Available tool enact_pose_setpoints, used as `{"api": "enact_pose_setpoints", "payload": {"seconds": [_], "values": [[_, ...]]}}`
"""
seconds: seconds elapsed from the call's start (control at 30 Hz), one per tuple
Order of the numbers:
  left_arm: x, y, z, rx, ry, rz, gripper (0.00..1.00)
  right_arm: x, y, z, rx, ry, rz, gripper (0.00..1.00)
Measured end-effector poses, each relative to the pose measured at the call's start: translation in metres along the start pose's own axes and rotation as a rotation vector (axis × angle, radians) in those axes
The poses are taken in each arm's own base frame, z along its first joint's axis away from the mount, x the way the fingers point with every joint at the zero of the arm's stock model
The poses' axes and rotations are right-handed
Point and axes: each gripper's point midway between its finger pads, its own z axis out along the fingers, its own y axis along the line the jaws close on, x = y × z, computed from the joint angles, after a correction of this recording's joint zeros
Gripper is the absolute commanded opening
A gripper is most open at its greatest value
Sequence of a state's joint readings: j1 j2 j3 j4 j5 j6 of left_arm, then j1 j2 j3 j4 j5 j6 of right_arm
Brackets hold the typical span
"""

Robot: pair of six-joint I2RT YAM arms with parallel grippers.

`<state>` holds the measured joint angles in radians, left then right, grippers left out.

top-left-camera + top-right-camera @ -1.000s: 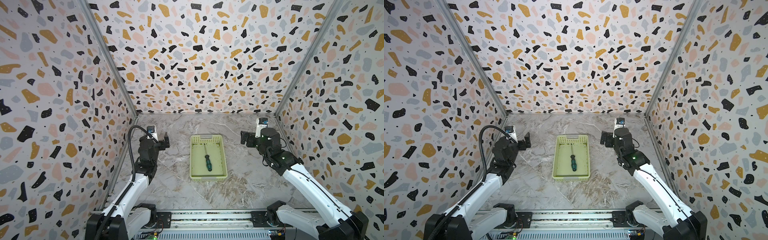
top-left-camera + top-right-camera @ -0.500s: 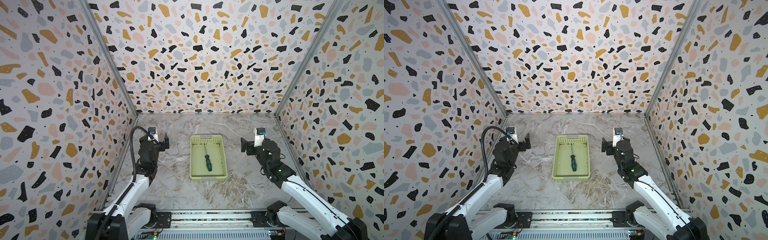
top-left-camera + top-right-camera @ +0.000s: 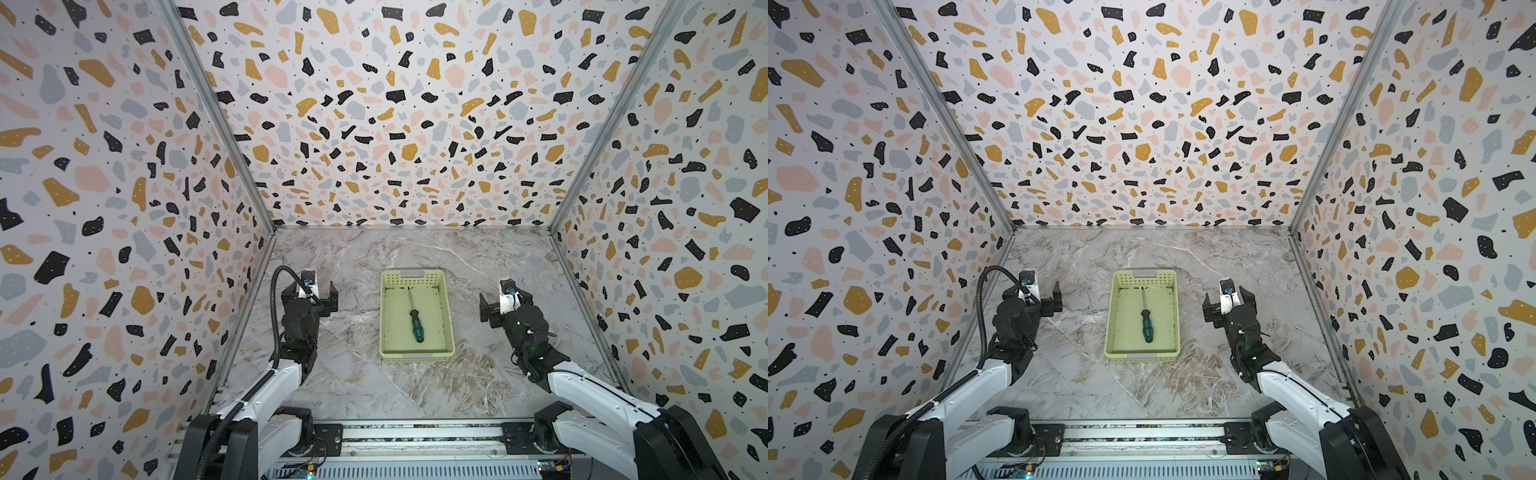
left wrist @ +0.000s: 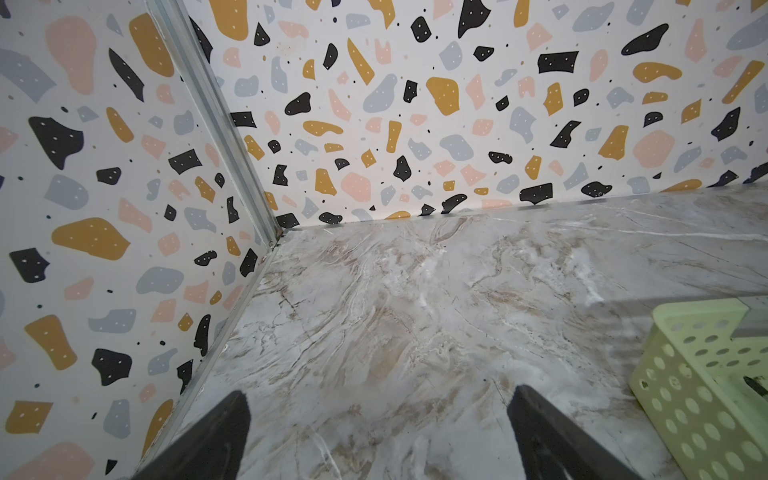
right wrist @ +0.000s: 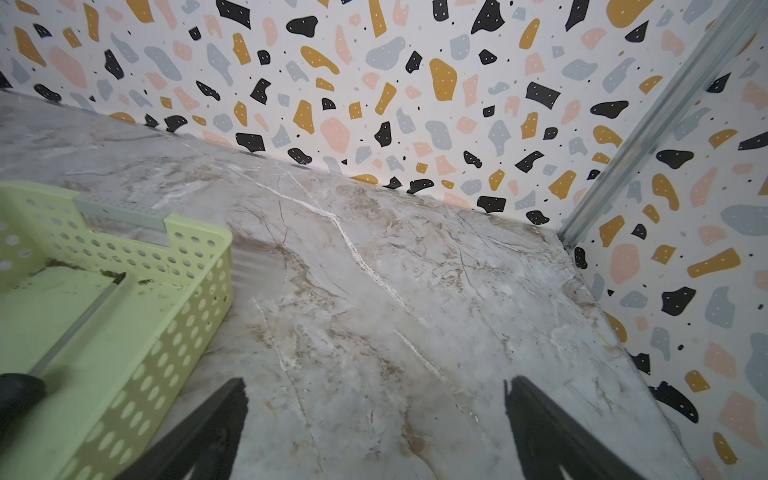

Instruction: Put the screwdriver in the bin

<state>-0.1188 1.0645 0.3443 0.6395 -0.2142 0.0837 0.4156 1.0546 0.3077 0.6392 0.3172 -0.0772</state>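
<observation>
Your screwdriver [image 3: 416,321] is in the bin [image 3: 385,316], flat on the floor of it. In both top views the handle points toward the near edge of the bench and the thin shaft runs toward the far edge, a touch off the bin's long axis. The handle end lies closer to the bin's right wall.

The bin sits around the middle of the bench, long sides running near to far, with a grey handle strip at each short end.

Your left gripper [image 3: 309,296] hangs over the left side of the bench, beside the bin and clear of it. Its jaws are spread wide with nothing between them. The left wrist view confirms it: two dark fingers [image 4: 226,432] apart over bare marble, a perforated corner of the bin [image 4: 681,399] off to one side.

Your right gripper [image 3: 505,301] mirrors that on the right side, apart from the bin, jaws released and empty. From the right wrist camera you see the fingers [image 5: 536,415] splayed over bare bench, and the screwdriver [image 5: 79,320] shaft lying inside the bin [image 5: 187,291], its dark handle blurred at the picture's edge.
</observation>
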Motion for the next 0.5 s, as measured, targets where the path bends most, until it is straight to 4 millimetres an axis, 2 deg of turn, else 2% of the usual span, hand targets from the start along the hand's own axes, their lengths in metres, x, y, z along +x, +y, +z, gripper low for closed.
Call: {"api": "enact_pose_setpoints", "payload": {"seconds": [0.13, 0.23, 0.4, 0.5], "values": [[0.009, -0.002, 0.006, -0.002, 0.024, -0.016, 1.0, 0.025, -0.013, 0.008, 0.05, 0.005, -0.017, 0.99], [0.013, -0.001, 0.008, -0.012, 0.017, -0.025, 1.0, 0.042, -0.016, 0.011, 0.044, 0.027, -0.035, 0.99], [0.032, 0.0, 0.009, -0.026, 0.04, -0.025, 1.0, 0.04, -0.018, 0.015, 0.037, -0.024, -0.048, 0.99], [0.035, 0.0, 0.011, -0.03, 0.047, -0.033, 0.99, 0.043, -0.02, 0.014, 0.038, -0.047, -0.052, 0.99]]}}
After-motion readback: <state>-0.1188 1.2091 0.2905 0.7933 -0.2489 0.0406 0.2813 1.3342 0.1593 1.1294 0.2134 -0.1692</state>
